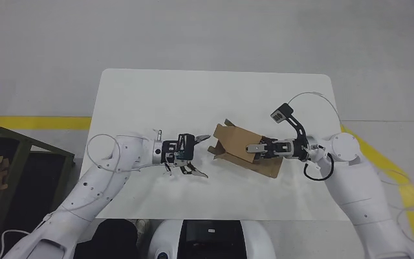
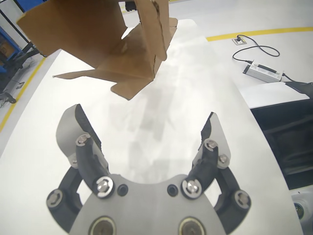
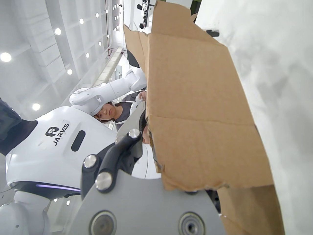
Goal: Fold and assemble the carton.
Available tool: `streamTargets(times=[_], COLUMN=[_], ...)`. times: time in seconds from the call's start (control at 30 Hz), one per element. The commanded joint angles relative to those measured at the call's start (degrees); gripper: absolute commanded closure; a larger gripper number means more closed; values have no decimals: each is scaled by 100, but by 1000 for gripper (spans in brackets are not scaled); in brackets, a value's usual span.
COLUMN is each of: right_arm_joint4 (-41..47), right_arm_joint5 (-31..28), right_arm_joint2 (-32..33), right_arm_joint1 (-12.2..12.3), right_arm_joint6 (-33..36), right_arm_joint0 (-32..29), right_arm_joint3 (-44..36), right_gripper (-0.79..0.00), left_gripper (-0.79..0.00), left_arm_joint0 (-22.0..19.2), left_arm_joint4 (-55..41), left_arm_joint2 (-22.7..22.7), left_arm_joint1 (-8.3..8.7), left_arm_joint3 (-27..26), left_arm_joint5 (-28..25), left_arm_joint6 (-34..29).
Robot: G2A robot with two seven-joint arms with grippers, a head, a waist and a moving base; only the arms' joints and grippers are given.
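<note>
carton point(image 1: 229, 139) hung right of centre above the counter point(image 1: 162, 97), half opened and tilted, with the right jaws pinching its upper panel from the right. left jaws were spread wide and empty, just left of the open end, near it but not touching.

the step looked like squaring the tube and tucking the end flaps. the right side needed a firm pinch as the anchor while the left came in low. it had to catch the loose flap point(image 2: 122, 81) lying toward the counter and push along the crease, not across it. one wall point(image 2: 156, 25) showed a ragged tear — a hard shove could rip it.

the left wrist view gave the hollow inside and that tear. the top view gave the gap between left jaws and cardboard. the right wrist view showed one finger point(image 3: 130, 121) flat against the panel — its partner hidden behind the board.
</note>
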Motion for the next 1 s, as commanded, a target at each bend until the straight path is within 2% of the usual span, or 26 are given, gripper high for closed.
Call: streamTargets(times=[0.0, 0.4, 0.97], right_arm_joint4=[3, 1, 70], right_arm_joint5=[-6, 0, 70], right_arm_joint2=[-13, -71, -191], right_arm_joint1=[-2, 4, -5], right_arm_joint6=[4, 94, 185], right_arm_joint0=[8, -6, 36], right_arm_joint3=[12, -41, -155], right_gripper=[0, 0, 0], left_gripper=[-785, -785, -785], left_arm_joint0=[-44, -487, -767], left_arm_joint4=[-75, -457, -301], left_arm_joint2=[108, 718, 1057], left_arm_joint1=[4, -38, -9], left_arm_joint3=[28, 155, 103], left_arm_joint5=[0, 0, 0], left_arm_joint6=[24, 310, 774])
